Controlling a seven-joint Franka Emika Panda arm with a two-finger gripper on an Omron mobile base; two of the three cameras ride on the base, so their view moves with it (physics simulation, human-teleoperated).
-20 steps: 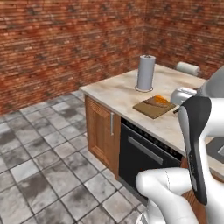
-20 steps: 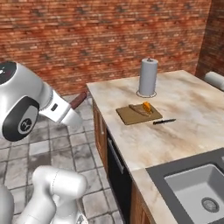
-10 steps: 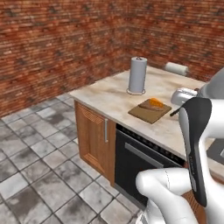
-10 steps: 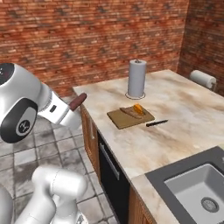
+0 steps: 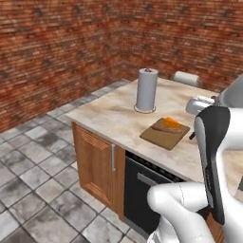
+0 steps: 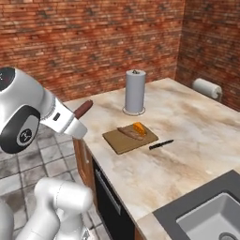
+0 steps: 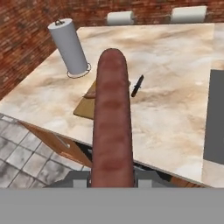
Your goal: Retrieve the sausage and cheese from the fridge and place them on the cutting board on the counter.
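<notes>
My gripper (image 7: 112, 176) is shut on the sausage (image 7: 112, 127), a long reddish-brown link sticking straight out from between the fingers. From the right base view the sausage (image 6: 84, 108) pokes up at the arm's end, in front of the counter's far left corner. The light-brown cutting board (image 6: 129, 139) lies on the counter with the orange cheese (image 6: 138, 128) on it. The board (image 5: 163, 134) and cheese (image 5: 172, 123) also appear in the left base view. In the hand view the sausage hides most of the board (image 7: 83, 109). The fridge is out of view.
An upright paper-towel roll (image 6: 135, 91) stands just behind the board. A black knife (image 6: 161, 144) lies to the board's right. A second roll (image 6: 206, 87) lies at the far back; a sink (image 6: 206, 215) sits at the near right. A black oven front (image 5: 142, 190) sits under the counter.
The whole picture has shifted, so the base has moved; the counter and board now sit nearer and more central. The sausage stays held in the gripper.
</notes>
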